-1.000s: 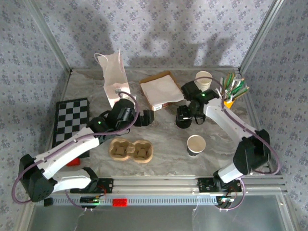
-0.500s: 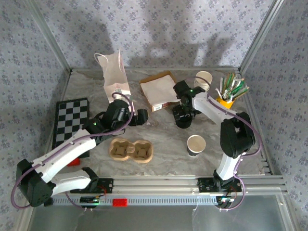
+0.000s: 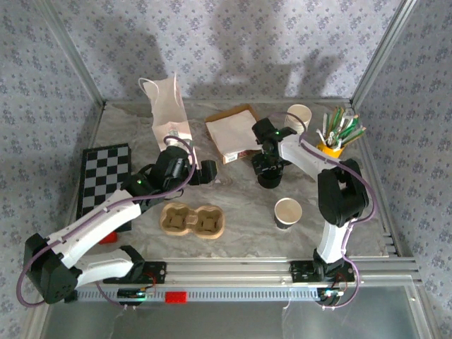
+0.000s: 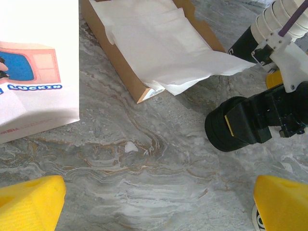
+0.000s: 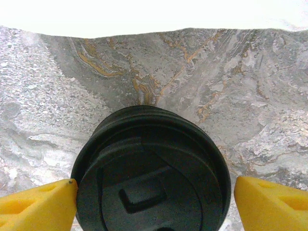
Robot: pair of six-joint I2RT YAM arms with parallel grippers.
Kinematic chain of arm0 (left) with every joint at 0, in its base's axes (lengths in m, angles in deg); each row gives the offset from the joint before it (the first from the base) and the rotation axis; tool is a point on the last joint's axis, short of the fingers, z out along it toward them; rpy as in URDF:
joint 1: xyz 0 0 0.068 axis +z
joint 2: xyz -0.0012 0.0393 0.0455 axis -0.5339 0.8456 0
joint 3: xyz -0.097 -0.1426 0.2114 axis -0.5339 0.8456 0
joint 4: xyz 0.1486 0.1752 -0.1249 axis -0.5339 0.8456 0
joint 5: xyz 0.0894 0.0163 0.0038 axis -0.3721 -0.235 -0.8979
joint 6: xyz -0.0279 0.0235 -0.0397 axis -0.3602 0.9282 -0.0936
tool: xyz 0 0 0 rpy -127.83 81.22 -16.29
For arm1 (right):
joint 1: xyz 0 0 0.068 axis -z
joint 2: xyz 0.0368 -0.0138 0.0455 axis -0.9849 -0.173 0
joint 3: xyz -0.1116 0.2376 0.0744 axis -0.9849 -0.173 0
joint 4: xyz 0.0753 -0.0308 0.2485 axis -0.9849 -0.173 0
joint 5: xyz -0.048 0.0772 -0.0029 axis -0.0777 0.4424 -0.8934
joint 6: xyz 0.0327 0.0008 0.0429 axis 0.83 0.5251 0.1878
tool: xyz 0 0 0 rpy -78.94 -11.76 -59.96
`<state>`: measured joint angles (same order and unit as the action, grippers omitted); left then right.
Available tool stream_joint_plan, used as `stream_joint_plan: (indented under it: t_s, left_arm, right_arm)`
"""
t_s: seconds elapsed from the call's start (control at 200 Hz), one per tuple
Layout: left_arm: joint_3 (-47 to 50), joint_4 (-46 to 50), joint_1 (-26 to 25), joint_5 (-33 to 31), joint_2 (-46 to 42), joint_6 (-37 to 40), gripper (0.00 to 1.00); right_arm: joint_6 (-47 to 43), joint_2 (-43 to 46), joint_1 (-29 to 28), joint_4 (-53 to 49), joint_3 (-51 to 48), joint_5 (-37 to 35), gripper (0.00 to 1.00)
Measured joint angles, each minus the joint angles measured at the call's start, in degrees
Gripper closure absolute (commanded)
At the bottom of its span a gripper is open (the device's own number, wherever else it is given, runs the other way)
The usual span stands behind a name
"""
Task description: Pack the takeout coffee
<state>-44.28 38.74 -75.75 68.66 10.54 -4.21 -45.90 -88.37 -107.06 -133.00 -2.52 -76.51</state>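
The takeout coffee (image 3: 287, 212), a single paper cup with a black lower band, stands open-topped and lidless at the front right of the table. A squat black stack of lids (image 3: 270, 176) (image 5: 149, 178) (image 4: 217, 132) sits behind it. My right gripper (image 3: 268, 164) (image 5: 154, 202) hangs over that stack, open, with a yellow fingertip on each side. The left fingertip (image 5: 43, 204) touches the rim and the right one stands just off it. My left gripper (image 3: 205, 171) (image 4: 159, 207) is open over bare marble, with nothing between its fingers.
A white paper bag (image 3: 169, 113) (image 4: 33, 72) stands at the back left. Beside it lies a cardboard tray with white paper (image 3: 236, 133) (image 4: 159, 43). A pulp cup carrier (image 3: 192, 220) lies in front. There is also a checkerboard (image 3: 104, 176), a lidless cup stack (image 3: 299, 116) and a yellow stirrer holder (image 3: 337, 135).
My right arm has folded inward and brought its gripper left and down over the lid stack. My left gripper has drifted slightly left.
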Motion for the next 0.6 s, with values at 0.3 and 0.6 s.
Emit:
stream_joint_plan:
  t_s: [0.3,0.6]
  left_arm:
    - [0.00,-0.02,0.00,0.00,0.02,0.00,0.00]
    - [0.00,-0.04,0.00,0.04,0.02,-0.04,0.00]
  right_arm:
    - [-0.15,-0.70,0.04,0.00,0.11,0.04,0.27]
    - [0.55,1.27,1.29,-0.57,0.63,1.66,0.27]
